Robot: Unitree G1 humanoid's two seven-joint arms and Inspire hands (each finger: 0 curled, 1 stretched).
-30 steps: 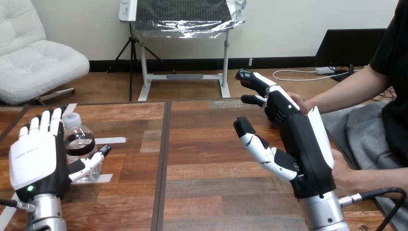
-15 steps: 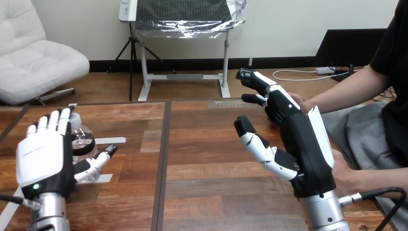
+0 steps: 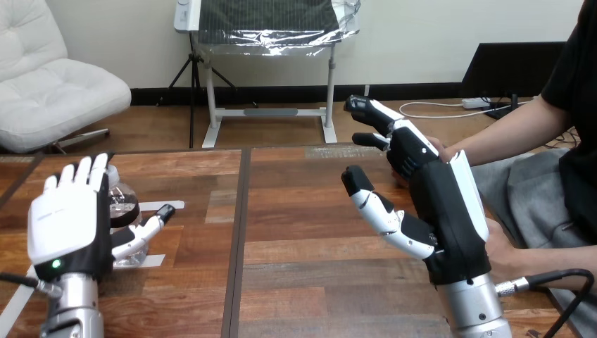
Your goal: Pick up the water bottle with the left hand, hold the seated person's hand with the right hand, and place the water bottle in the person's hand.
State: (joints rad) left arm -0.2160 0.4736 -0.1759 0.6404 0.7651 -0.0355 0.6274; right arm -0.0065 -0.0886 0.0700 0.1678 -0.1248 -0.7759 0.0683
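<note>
At eight o'clock on the tabletop (image 3: 296, 282), the left hand (image 3: 69, 225) has slid toward three o'clock over the last second and now covers much of the water bottle (image 3: 125, 204), which stands upright just behind it. Its fingers (image 3: 84, 172) are straight and released, so the grasp looks imminent but not made. At three o'clock the right hand (image 3: 443, 211), equally released, sits beside the person's hand (image 3: 438, 146) without clasping it.

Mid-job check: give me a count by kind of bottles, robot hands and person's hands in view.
Water bottle: 1
Robot hands: 2 (left hand, right hand)
Person's hands: 2
Total: 5
</note>
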